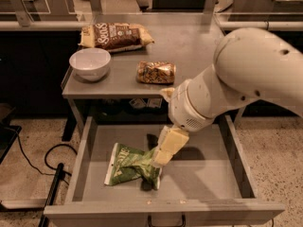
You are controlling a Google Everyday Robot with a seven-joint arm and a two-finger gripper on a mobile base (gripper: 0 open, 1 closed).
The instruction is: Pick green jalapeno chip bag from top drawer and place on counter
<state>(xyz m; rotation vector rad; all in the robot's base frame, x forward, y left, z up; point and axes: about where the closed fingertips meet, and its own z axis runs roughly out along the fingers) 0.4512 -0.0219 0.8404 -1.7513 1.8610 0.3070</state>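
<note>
Bag: your crumpled light-green foil chip bag (129, 168) lies left of centre in the wide grey metal drawer (208, 174), long axis left-right, white edge leftward.
Gripper: your cream gripper (157, 167) is at the bag's right end; it is fully open.
Counter: flat grey metal top (199, 46) behind.

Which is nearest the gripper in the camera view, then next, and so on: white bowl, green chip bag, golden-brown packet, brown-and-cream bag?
From the gripper, low in the top drawer:
1. green jalapeno chip bag, right beside it in the drawer.
2. golden-brown packet, middle of the counter.
3. white bowl, counter, left in view.
4. brown-and-cream bag, counter's back.
</note>
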